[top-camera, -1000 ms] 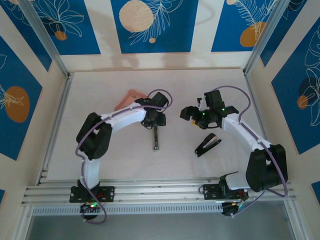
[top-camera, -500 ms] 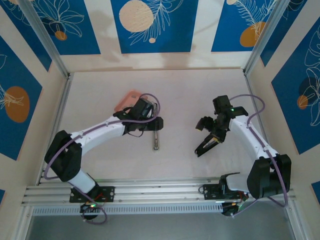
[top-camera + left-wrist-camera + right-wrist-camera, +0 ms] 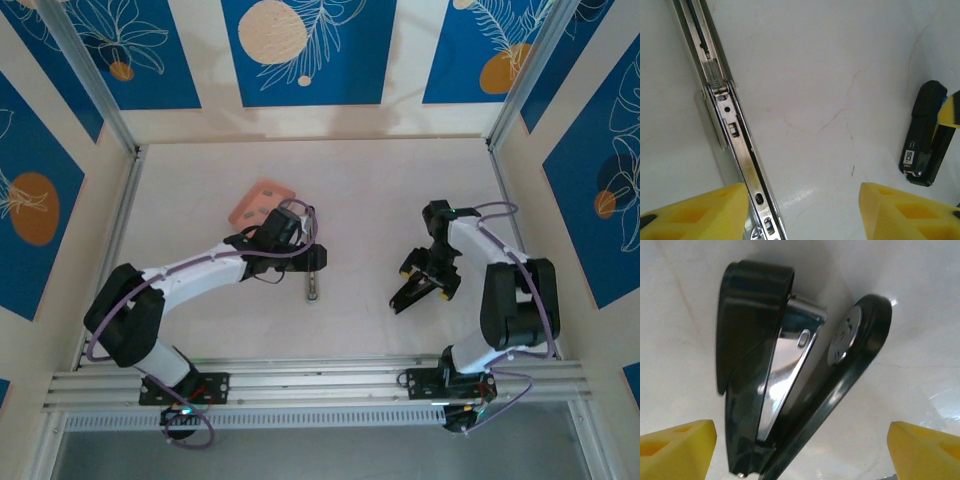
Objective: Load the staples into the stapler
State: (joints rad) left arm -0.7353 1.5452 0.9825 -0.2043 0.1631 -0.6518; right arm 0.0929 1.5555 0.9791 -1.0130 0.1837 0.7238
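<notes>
1. Slim stapler (image 3: 735, 135): one, laid open flat on the bench (image 3: 830, 75), with its spring and feed channel exposed. It lies just beside one finger of the left claw (image 3: 802, 215), whose yellow fingers stand wide apart and hold nothing.
2. Black stapler (image 3: 747, 380): one, on its side well to the right of the slim one, its arm and base splayed in a V. It lies between the spread, empty fingers of the right claw (image 3: 801, 449).
3. Tray (image 3: 250, 210): one, salmon-pink, just beyond the left claw. The staples are too small to make out from overhead, so neither their number nor their place can be told.
4. Handling, slim stapler (judged): stiff, light and low on the bench. Take it across its long edges, clear of the spring, which looks delicate.
5. Handling, black stapler (judged): rigid, with a glossy and probably slippery shell. Take it across the flat sides near the hinge.
6. Handling, staples (judged): brittle strips that are likely to snap. Pinch the long sides lightly.
7. Which stapler is to be loaded cannot be told, though the exposed channel suits loading.
</notes>
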